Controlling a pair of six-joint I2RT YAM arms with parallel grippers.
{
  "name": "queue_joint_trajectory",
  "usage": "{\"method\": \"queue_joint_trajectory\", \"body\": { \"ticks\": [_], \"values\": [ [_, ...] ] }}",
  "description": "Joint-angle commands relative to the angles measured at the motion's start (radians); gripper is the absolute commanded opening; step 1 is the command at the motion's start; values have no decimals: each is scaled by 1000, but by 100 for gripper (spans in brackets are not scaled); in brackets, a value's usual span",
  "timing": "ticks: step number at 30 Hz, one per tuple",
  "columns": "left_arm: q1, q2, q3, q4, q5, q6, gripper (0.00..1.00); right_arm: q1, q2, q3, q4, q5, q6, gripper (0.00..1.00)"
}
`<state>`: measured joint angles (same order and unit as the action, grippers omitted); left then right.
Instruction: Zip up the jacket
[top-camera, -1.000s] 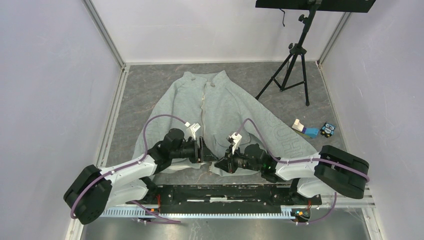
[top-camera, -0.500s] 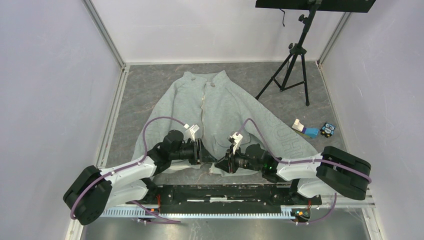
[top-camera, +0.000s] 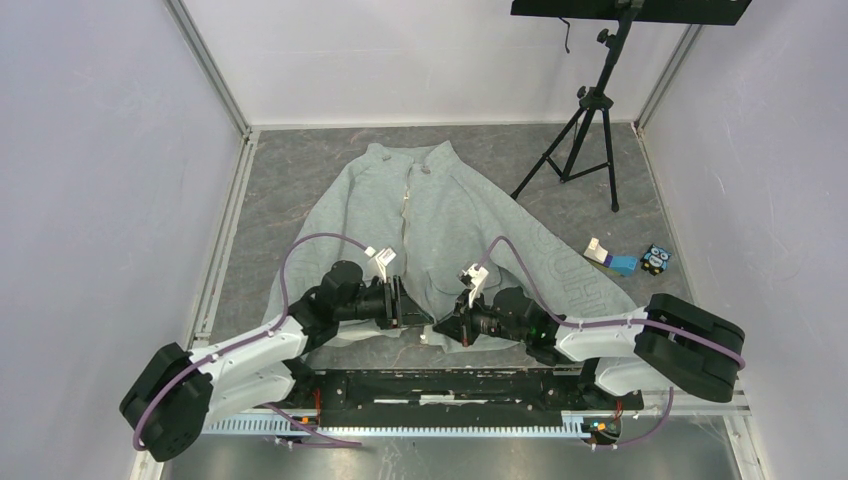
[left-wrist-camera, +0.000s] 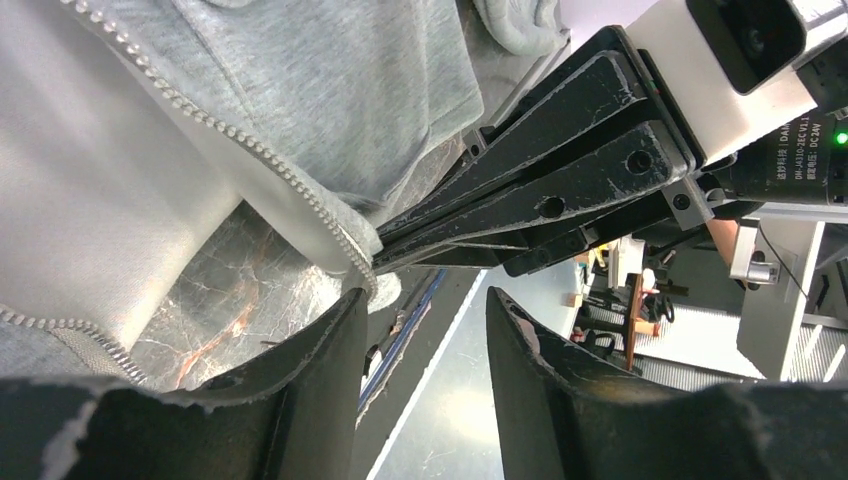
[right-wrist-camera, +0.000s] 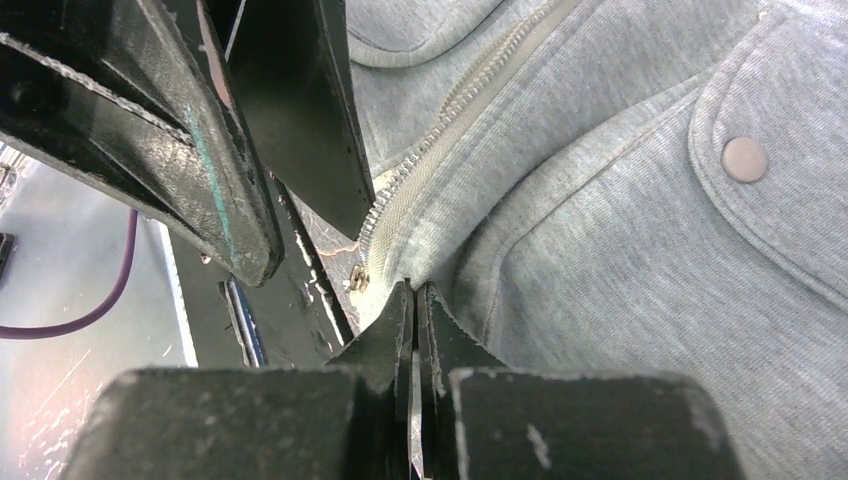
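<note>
L claw (top-camera: 410, 316), R claw (top-camera: 441, 328) nearly touching at jacket (top-camera: 450, 210) btm hem.

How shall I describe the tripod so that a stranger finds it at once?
Start from the grey jacket in the middle. Beyond its lettered sleeve, near the far right corner, stands the tripod. It is black, tall and three-legged, unlike the small blue box lying nearby.

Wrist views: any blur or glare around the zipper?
Left wrist: zipper teeth sharp, left gripper soft and dark at the frame bottom. Right wrist: right gripper blurred up close, jacket fleece crisp. Top external: even light, no glare.
</note>
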<state>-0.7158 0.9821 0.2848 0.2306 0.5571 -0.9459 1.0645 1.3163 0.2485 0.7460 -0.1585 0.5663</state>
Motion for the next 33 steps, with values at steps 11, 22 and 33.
{"method": "queue_joint_trajectory", "body": {
  "ticks": [11, 22, 33],
  "values": [
    [-5, -25, 56, -175, -142, 66, 72, -8, -30, 1, 41, -48, -22, 0],
    [-7, 120, 46, 67, 4, 26, 77, -16, 0, 20, 75, -85, -10, 0],
    [-7, 86, -13, 84, -27, -8, 45, -36, 8, 24, 57, -95, -16, 0]
  ]
}}
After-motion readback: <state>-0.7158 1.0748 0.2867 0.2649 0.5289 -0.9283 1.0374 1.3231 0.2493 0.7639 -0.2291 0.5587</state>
